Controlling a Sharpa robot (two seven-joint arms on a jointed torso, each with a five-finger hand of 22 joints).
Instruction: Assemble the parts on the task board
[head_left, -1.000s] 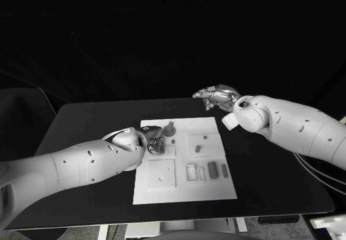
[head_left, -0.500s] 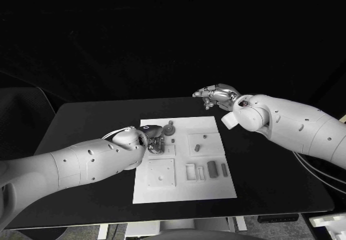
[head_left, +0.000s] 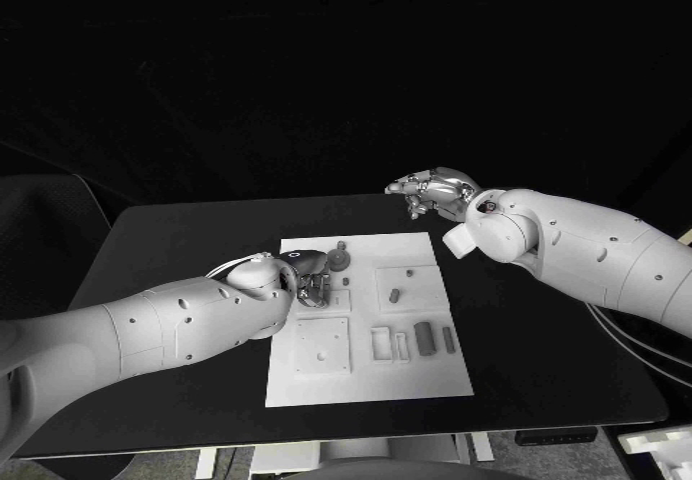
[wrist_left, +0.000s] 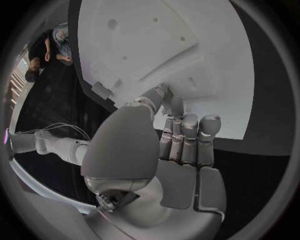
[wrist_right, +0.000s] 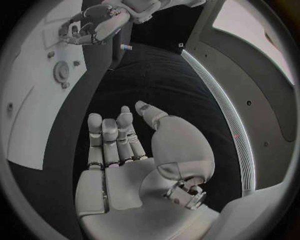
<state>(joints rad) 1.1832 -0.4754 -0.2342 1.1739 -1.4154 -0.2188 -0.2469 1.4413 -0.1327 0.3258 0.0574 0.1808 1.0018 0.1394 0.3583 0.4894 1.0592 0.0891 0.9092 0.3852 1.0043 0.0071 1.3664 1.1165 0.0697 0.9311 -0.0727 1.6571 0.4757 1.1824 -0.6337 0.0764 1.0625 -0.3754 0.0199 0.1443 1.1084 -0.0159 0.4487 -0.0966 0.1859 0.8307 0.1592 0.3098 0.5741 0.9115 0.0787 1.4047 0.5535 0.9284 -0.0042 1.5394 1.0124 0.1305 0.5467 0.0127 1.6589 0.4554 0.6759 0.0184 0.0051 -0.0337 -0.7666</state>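
The white task board (head_left: 361, 375) lies mid-table and also appears in the wrist views (wrist_left: 200, 55) (wrist_right: 28, 110). My left hand (head_left: 306, 281) (wrist_left: 178, 145) (wrist_right: 94, 26) hovers low over its far-left part, fingers curled down toward the board. Their tips are hidden, so I cannot tell whether they pinch anything. A round grey part (head_left: 339, 259) (wrist_right: 61, 71) sits just beyond that hand. A small peg (head_left: 395, 296) and two dark bars (head_left: 426, 338) lie further right on the board. My right hand (head_left: 433, 190) (wrist_right: 122, 150) hangs off the board over the table's far edge, fingers apart and empty.
A square recessed plate (head_left: 323, 347) and a small rectangular frame (head_left: 381, 345) occupy the board's near half. Bare black table (head_left: 548, 340) surrounds the board on both sides. My right forearm (head_left: 577, 250) reaches over the table's right side.
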